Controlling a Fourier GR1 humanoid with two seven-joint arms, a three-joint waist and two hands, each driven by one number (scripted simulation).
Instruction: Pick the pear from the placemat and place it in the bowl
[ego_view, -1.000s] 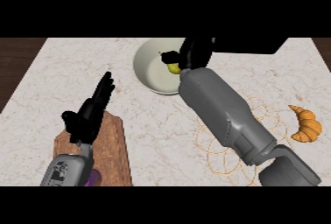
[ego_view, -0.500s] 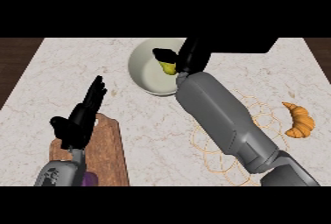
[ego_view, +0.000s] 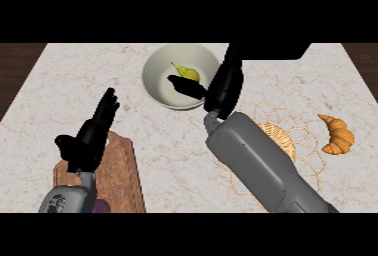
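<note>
Left hand (ego_view: 88, 140) rested open at the near left, fingers straight and pointing away from the robot, holding nothing. Beneath and just to the right of it lay a brown wooden cutting board (ego_view: 122, 170) on the marble desk (ego_view: 74, 75). A small purple object (ego_view: 100, 205) showed at the board's near edge beside the left forearm, too hidden to identify.

Across the scene, the grey right forearm ran up from the lower edge and crossed a woven round placemat (ego_view: 304, 142), hiding much of its left part. A croissant (ego_view: 338, 135) lay on the desk just beyond the placemat's right edge, well to the right of the right hand (ego_view: 225, 82).

Farther out, the right hand hung over the right rim of the white bowl (ego_view: 153, 82), its fingers stretched long and relaxed, gripping nothing, with the thumb (ego_view: 188, 86) reaching left over the bowl's inside. The yellow-green pear (ego_view: 187, 73) lay inside the bowl, just past that thumb; whether the two touched could not be told. The bowl stood on the desk beyond and somewhat to the right of the left hand and well apart from it.
</note>
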